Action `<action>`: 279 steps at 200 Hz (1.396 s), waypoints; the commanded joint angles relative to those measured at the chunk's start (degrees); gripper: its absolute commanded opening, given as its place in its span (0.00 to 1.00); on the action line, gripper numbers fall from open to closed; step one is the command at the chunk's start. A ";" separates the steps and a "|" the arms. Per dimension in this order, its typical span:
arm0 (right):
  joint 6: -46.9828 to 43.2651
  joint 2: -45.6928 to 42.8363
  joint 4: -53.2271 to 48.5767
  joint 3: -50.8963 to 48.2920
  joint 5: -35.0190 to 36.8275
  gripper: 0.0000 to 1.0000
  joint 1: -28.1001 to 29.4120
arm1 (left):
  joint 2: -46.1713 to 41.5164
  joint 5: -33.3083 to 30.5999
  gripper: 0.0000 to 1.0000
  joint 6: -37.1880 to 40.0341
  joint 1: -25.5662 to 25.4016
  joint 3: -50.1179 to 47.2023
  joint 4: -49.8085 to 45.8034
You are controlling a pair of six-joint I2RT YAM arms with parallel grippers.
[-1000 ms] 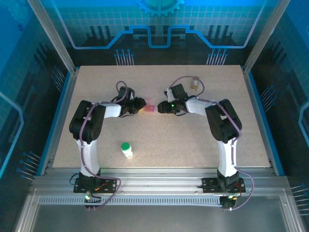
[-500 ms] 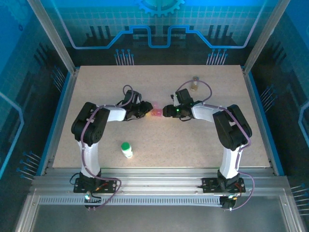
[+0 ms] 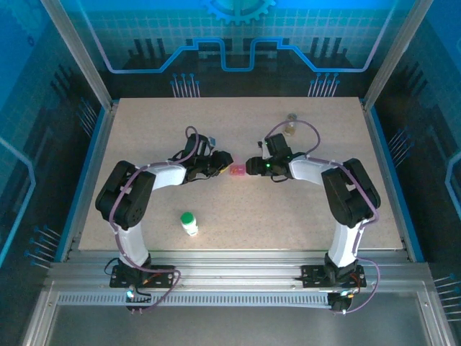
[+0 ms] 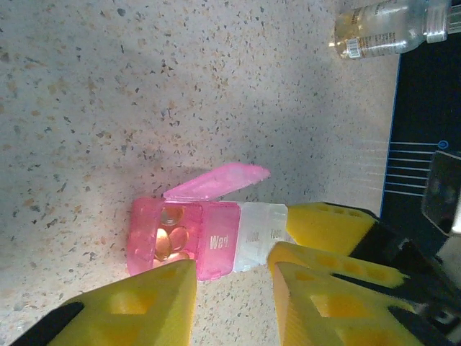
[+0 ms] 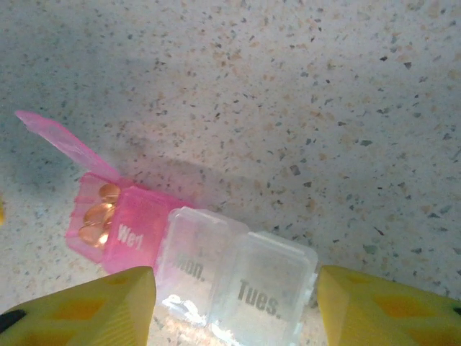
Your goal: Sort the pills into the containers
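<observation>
Pink-clear pill organizer [image 4: 209,249] straddled: left claw [image 4: 232,277] part-open, right claw [image 5: 236,288] wide apart.

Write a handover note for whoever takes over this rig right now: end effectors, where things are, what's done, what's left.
The left end effector is open, tips at the pill organizer by its pink cell next to Wed, lid up, pills inside.
The right end effector straddles the clear end; grip unclear.
The white bottle sits near the left arm's base, the amber bottle at the far right.
Done: lid open. Left: move pills into bottles.
</observation>
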 commanded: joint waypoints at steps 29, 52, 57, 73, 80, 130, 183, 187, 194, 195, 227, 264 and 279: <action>-5.92 -0.44 -3.73 2.27 3.52 0.62 0.19 | -3.02 -2.20 0.35 4.46 4.14 1.50 -5.45; -7.16 2.11 -5.05 3.50 3.46 0.62 0.19 | -3.19 -4.62 0.36 7.07 4.71 4.45 -9.42; -7.18 2.49 -4.93 3.54 3.29 0.61 0.23 | -2.77 -4.75 0.36 7.54 4.71 5.40 -10.46; -7.17 3.88 -4.36 3.76 2.62 0.60 0.25 | -0.91 -5.21 0.36 8.15 4.72 8.13 -12.06; -7.11 4.39 -4.42 3.97 2.40 0.59 0.31 | 0.20 -5.47 0.37 8.31 4.73 9.32 -12.76; -7.82 5.39 -4.62 4.08 2.21 0.58 0.41 | 8.71 -7.58 0.37 9.61 4.73 19.64 -19.60; -7.91 5.20 -3.81 3.03 1.87 0.57 0.49 | 14.17 -10.33 0.37 13.70 2.33 28.05 -26.66; -7.79 5.25 -3.68 2.89 1.87 0.57 0.45 | 14.40 -10.55 0.37 13.91 2.15 28.29 -27.15; -7.70 5.21 -3.45 2.74 1.78 0.57 0.49 | 14.73 -10.80 0.38 14.21 1.91 28.70 -27.73; -7.74 5.16 -3.42 2.70 1.73 0.57 0.49 | 14.82 -10.84 0.38 14.22 1.90 28.74 -27.75; -7.43 5.12 -3.22 2.49 1.48 0.57 0.58 | 16.04 -11.46 0.37 15.19 1.67 29.67 -29.75; -7.54 4.67 -3.21 2.05 1.95 0.57 0.67 | 16.27 -10.94 0.37 16.79 1.00 30.96 -32.24; -7.43 4.62 -3.21 1.96 2.21 0.57 0.67 | 15.64 -10.75 0.37 17.19 0.56 30.80 -32.68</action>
